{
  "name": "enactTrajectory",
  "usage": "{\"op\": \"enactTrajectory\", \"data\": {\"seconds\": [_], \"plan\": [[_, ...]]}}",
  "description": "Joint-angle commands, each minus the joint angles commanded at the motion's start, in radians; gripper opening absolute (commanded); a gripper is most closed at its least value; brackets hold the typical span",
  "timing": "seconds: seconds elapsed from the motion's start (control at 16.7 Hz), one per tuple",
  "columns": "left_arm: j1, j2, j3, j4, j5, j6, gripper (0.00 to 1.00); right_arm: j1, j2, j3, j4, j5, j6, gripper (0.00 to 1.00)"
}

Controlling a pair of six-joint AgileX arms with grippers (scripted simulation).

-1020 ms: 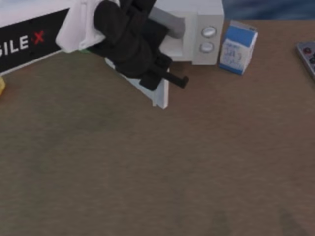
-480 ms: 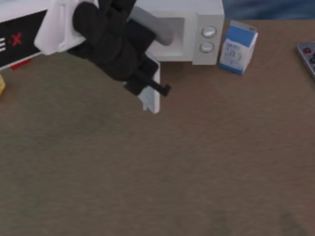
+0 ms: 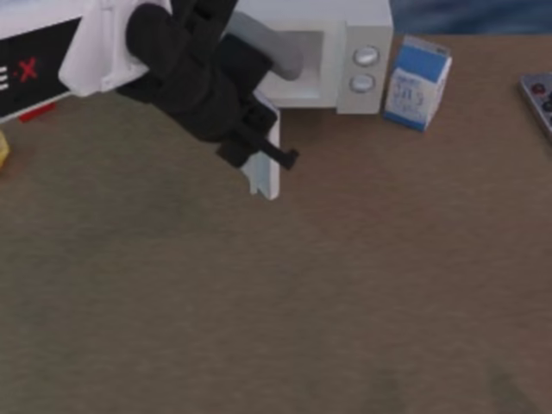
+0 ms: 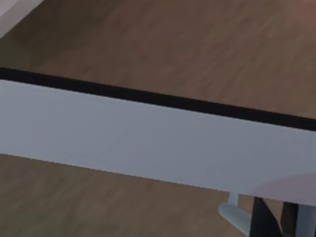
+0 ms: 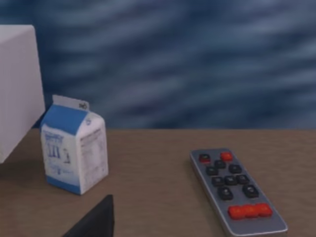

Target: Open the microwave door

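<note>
The microwave point(image 3: 323, 52) stands at the far edge of the table point(image 3: 345, 285). Its microwave door point(image 3: 269, 164) already swings out toward the near side, so the task looks nearly done. The left gripper point(image 3: 263, 151) is at the door edge; I cannot tell its opening. A milk carton point(image 3: 417, 82) stands to the right.

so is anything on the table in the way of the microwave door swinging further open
Nothing visible. The microwave door stands swung out from the microwave with the left gripper at its edge; the table around it is bare, and the milk carton sits off right.
</note>
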Motion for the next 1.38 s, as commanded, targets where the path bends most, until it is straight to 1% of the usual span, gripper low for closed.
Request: {"op": "enactTrajectory", "data": {"seconds": [0.96,1.14,1.38], "plan": [[0.000,0.000,0.000,0.000,0.000,0.000,0.00,0.000,0.000,0.000,0.000,0.000,0.000,1.00],[0.002,-0.001,-0.007,-0.002,0.013,0.012,0.00,0.000,0.000,0.000,0.000,0.000,0.000,1.00],[0.041,-0.029,-0.032,-0.015,0.062,0.112,0.00,0.000,0.000,0.000,0.000,0.000,0.000,1.00]]}}
